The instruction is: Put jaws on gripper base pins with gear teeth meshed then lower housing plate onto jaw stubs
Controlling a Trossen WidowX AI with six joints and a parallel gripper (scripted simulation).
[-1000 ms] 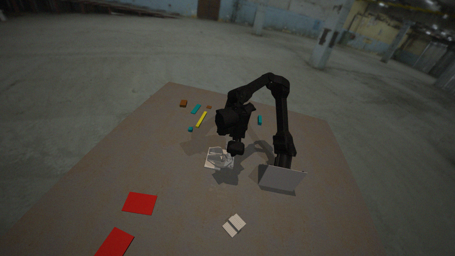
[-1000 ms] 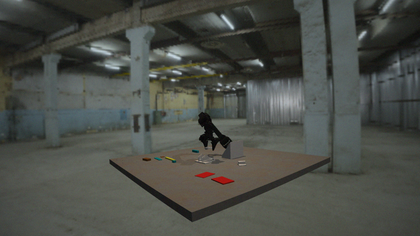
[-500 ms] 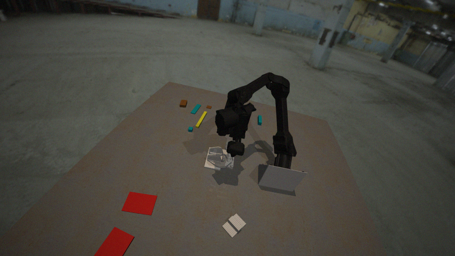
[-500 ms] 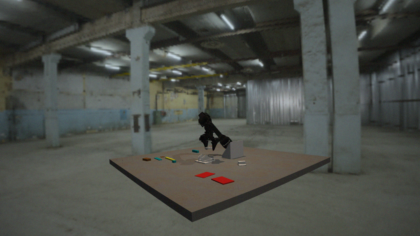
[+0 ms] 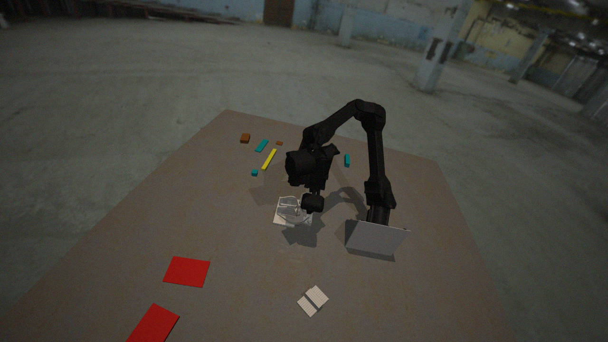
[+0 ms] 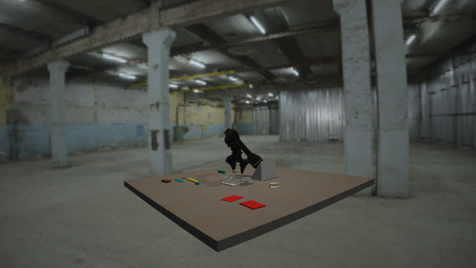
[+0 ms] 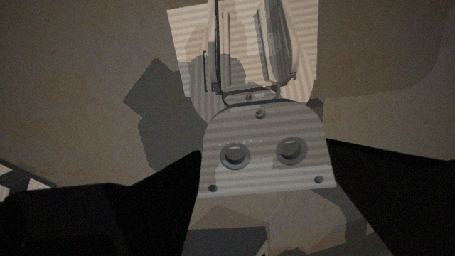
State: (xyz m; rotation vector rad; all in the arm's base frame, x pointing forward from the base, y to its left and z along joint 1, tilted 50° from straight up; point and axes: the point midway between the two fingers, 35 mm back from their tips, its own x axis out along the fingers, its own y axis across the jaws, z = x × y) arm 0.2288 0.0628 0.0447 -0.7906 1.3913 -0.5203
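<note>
My gripper [image 5: 312,204] [image 6: 238,171] [image 7: 258,151] is shut on the grey housing plate [image 7: 263,174], gripping its two side edges. The plate has two large round holes and three small ones, and is held above the table. The pale gripper base [image 5: 281,220] [image 6: 229,183] [image 7: 178,32] lies on the table, beyond the plate in the wrist view. A left jaw [image 7: 212,53] and a right jaw [image 7: 279,46] stand over the base with a gap between them. The plate hides the near part of the base; the pins, stubs and gear teeth cannot be made out.
A grey wedge-shaped stand [image 5: 374,239] [image 6: 268,170] is beside the arm's foot. A small striped piece [image 5: 318,295] [image 6: 273,187] and two red plates [image 5: 186,272] [image 5: 155,324] [image 6: 232,198] [image 6: 253,204] lie apart. A yellow bar [image 5: 268,159] lies among several small blocks.
</note>
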